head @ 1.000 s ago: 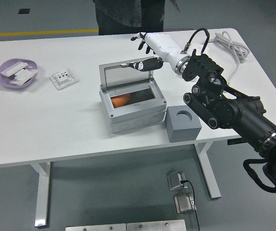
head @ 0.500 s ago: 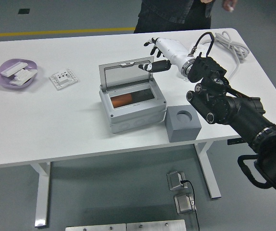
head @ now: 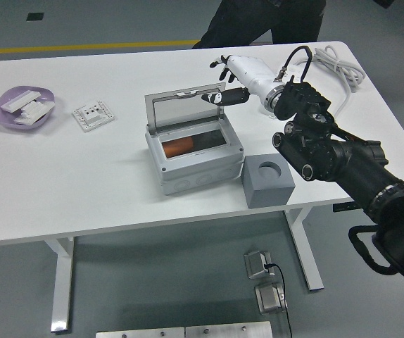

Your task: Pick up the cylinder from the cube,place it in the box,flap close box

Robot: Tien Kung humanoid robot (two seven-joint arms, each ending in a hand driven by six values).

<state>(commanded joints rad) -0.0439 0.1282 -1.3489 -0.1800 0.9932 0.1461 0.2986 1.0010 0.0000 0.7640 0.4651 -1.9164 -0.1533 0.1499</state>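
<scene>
The grey box (head: 195,165) stands mid-table with its clear-paned lid (head: 184,109) upright. An orange cylinder (head: 179,147) lies inside it. To its right sits the grey cube (head: 267,182), its round top hole empty. My right hand (head: 223,88) reaches in from the right, white-shelled with black fingers spread. One finger (head: 216,98) touches the lid's top right corner from in front. It holds nothing. My left arm is out of view.
A purple dish (head: 20,108) with white parts and a white switch plate (head: 93,115) lie at the left. A white cable (head: 339,63) coils at the back right. A person in dark clothes (head: 265,21) stands at the far edge.
My right hand drew back right along the lid's top edge a second ago and has held still since. The person behind the table has shifted to the right.
</scene>
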